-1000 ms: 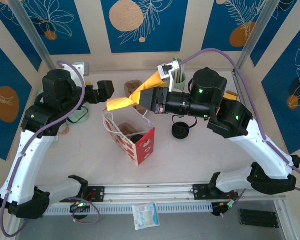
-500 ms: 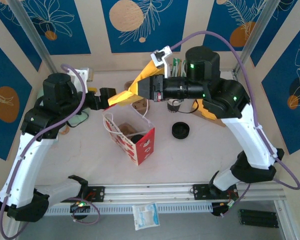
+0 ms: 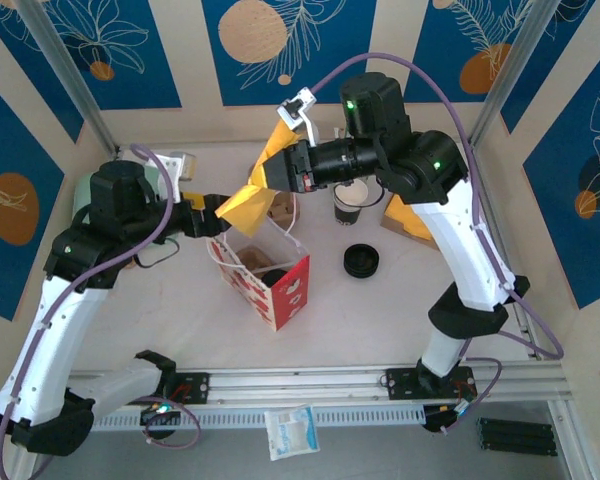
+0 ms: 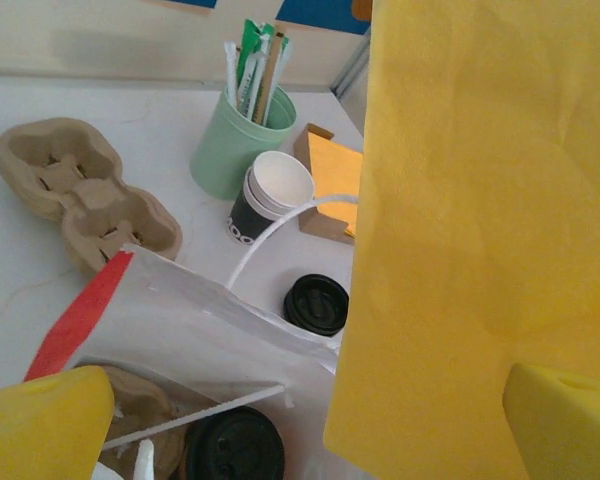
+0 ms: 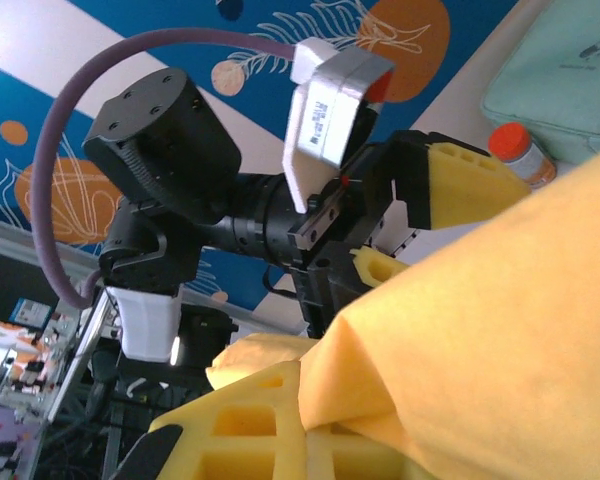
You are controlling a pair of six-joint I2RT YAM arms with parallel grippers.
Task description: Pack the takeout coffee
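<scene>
A stack of spare cups stands upright and uncapped on the surface [image 3: 380, 310]. It's at 2 o'clock from the red-and-white paper bag [image 3: 280, 290], just beside the green cup of sticks [image 4: 230, 150]. A black lid [image 3: 361, 261] lies loose at 6 o'clock from the stack. The coffee is capped and bagged; I'd say your main job is well along.

The bag is open, and the left wrist view shows something dark and round on a brown carrier inside.

Your right gripper [image 3: 278, 172] is pinching a yellow napkin [image 3: 248, 195] above the bag's 12 o'clock edge. Your left gripper [image 3: 212, 205] is spread wide, with the napkin's free end hanging between its fingers, unpinched.

Likely left: napkin in.
</scene>
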